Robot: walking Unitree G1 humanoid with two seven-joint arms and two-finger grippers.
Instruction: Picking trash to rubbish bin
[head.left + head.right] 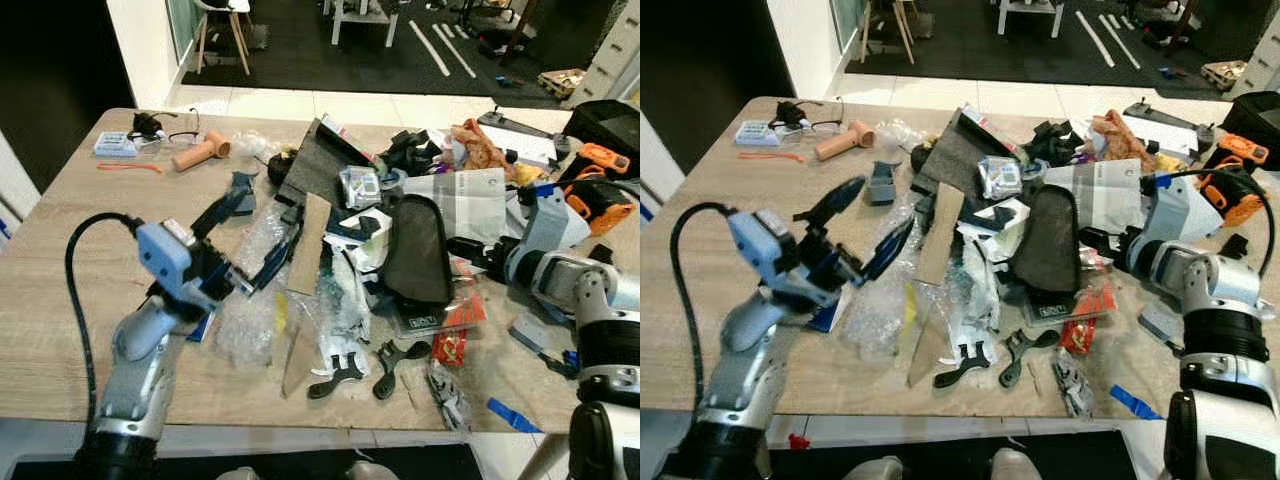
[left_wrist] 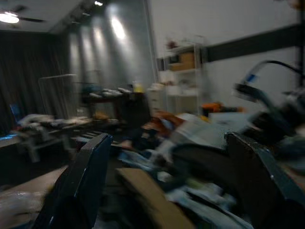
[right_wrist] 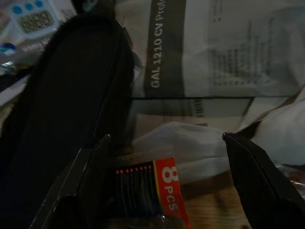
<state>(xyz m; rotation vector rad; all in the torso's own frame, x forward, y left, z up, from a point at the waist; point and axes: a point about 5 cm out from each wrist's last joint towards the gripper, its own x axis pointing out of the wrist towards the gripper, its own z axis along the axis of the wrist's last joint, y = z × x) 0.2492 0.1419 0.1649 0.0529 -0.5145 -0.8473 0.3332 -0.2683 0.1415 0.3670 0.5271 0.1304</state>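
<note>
Trash covers the middle of the wooden table [image 1: 60,260]: crumpled clear plastic wrap [image 1: 248,325], a cardboard strip [image 1: 309,245], a dark pouch [image 1: 418,250], a grey printed paper bag [image 1: 468,200] and a red packet [image 1: 466,312]. My left gripper [image 1: 248,240] hovers open above the left edge of the pile, over the plastic wrap, holding nothing. My right gripper [image 3: 164,138] is open and low at the pile's right side. The red packet [image 3: 167,188] marked "8 PCS" lies between its fingers, with the dark pouch [image 3: 71,95] beside it.
Glasses [image 1: 165,135], a tan handle [image 1: 200,152] and a small blue box [image 1: 114,145] lie at the far left. An orange tool [image 1: 597,190] sits at the far right. Black plastic brackets [image 1: 345,375] and blue tape [image 1: 515,415] lie near the front edge. Bare wood shows at left.
</note>
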